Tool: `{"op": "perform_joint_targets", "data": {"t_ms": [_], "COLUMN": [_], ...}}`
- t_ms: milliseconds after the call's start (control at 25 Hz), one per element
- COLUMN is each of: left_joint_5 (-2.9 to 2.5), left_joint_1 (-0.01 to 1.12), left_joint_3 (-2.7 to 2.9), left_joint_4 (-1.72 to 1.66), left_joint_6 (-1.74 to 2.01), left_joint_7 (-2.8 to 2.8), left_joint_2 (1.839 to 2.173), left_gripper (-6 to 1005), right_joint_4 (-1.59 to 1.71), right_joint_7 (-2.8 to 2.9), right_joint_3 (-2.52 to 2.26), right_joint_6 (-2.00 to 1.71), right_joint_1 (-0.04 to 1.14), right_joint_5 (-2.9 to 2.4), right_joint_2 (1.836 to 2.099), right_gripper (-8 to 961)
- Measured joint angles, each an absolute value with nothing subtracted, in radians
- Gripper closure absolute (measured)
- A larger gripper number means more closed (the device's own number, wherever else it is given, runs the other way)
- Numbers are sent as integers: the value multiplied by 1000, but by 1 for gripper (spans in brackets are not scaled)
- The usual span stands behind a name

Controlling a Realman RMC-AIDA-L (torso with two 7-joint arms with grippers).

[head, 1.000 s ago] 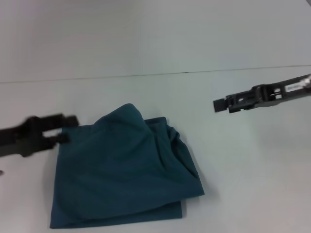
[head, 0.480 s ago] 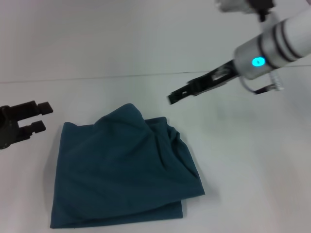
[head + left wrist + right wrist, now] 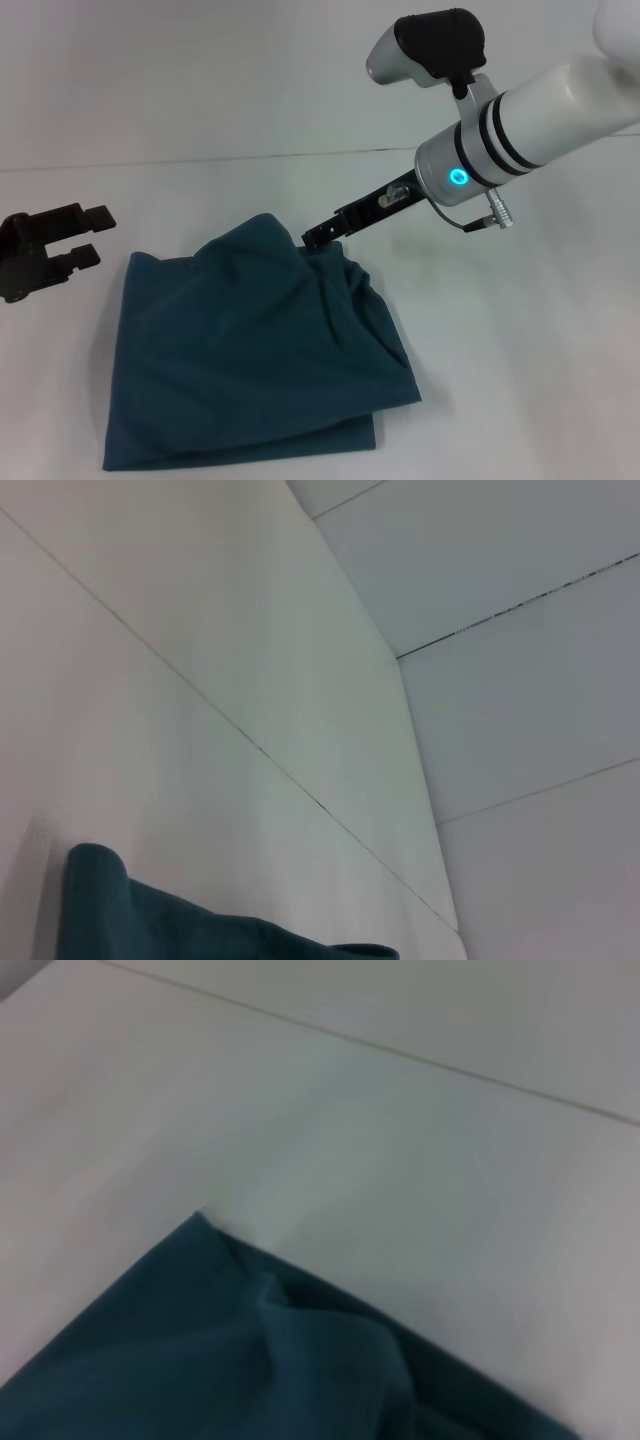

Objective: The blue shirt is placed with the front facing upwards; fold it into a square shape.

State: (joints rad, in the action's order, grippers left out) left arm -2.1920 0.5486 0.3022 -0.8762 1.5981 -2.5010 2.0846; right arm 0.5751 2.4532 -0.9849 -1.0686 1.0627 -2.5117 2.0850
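Folded blue shirt (image 3: 255, 350) in the lower centre of the head view, with a gripper on each side of it.

The blue shirt lies on the white table (image 3: 520, 380) as a rough, rumpled square of dark teal cloth, its far edge humped up and its right side bunched into soft folds; no lettering or collar shows. The right gripper (image 3: 318, 235) reaches in from the upper right on a white arm with a lit cyan ring, its dark tip at the shirt's raised far edge; whether its jaws are parted or closed cannot be told. The left gripper (image 3: 88, 235) sits at the left edge of the frame, apart from the shirt's far left corner, its two dark fingers spread and holding nothing.
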Motion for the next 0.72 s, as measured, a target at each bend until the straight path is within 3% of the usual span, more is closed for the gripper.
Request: {"op": "perform_joint_targets", "data": {"t_ms": [720], "left_joint_5": [-2192], "left_joint_1": [565], "left_joint_3": [308], "left_joint_4": [-825], "left_joint_6": [1560], "left_joint_7": [-2485], "left_joint_2": [2089], "left_gripper": [308], "right_joint_4": [443], "right_joint_7": [2334], "right_joint_3": [-1059], "right_joint_6": [-933], "right_joint_1": [1087], "right_joint_5": [-2302], "right_joint_2": [2093], "right_gripper": [12]}}
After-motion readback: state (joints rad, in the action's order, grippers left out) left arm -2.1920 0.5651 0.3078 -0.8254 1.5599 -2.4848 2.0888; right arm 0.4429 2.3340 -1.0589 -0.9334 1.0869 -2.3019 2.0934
